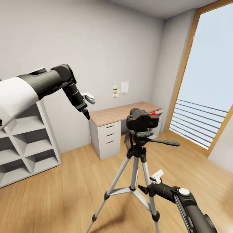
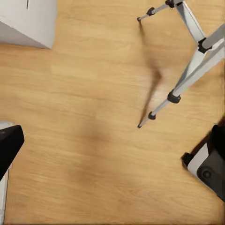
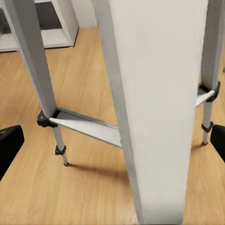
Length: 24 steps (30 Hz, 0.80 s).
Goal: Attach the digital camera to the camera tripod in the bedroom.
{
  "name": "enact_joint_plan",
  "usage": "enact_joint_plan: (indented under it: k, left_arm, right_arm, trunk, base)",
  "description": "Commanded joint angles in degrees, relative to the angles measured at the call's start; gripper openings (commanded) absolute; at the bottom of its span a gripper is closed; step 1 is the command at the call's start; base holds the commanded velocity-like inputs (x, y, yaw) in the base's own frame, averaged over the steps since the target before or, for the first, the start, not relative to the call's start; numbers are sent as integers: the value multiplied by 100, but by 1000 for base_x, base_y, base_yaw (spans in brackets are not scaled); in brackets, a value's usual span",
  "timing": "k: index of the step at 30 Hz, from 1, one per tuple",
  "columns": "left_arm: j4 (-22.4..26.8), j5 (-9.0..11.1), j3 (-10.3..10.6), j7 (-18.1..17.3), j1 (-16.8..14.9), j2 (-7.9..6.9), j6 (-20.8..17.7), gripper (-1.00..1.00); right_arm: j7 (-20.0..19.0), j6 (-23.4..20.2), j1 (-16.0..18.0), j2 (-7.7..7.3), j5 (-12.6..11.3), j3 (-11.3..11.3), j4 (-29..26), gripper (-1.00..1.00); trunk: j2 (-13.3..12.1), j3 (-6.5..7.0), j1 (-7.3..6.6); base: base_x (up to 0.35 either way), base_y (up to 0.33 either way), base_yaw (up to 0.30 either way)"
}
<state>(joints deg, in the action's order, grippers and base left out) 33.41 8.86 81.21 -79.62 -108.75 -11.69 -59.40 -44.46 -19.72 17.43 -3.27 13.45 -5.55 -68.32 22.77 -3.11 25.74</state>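
Black digital camera [image 1: 142, 119] atop upright camera tripod [image 1: 136, 168]

left arm [image 1: 48, 82]: white sleeve, black forearm | right arm [image 1: 191, 207]: black, white disc

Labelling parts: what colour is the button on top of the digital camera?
Red, on the digital camera; clearest in the head view.

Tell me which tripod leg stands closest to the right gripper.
The camera tripod's right-hand leg in the head view; the right gripper sits just beside it, while the other legs splay away.
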Motion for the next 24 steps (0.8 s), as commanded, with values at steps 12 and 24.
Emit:
enact_joint_plan:
  k: [12,24]
  left_arm:
    - [-1,59,-1020,1114,1362,-365,-60,100]
    - [-113,112,-2847,3192,2848,-523,-60,100]
  right_arm:
    - [-57,-23,8,2,26,-26,-55,100]
    - [-73,-35,8,-39,-11,-31,-134,100]
  trunk:
    - [15,-14,4]
    - [15,-14,4]
  base:
    - [0,0,0]
    - [0,0,0]
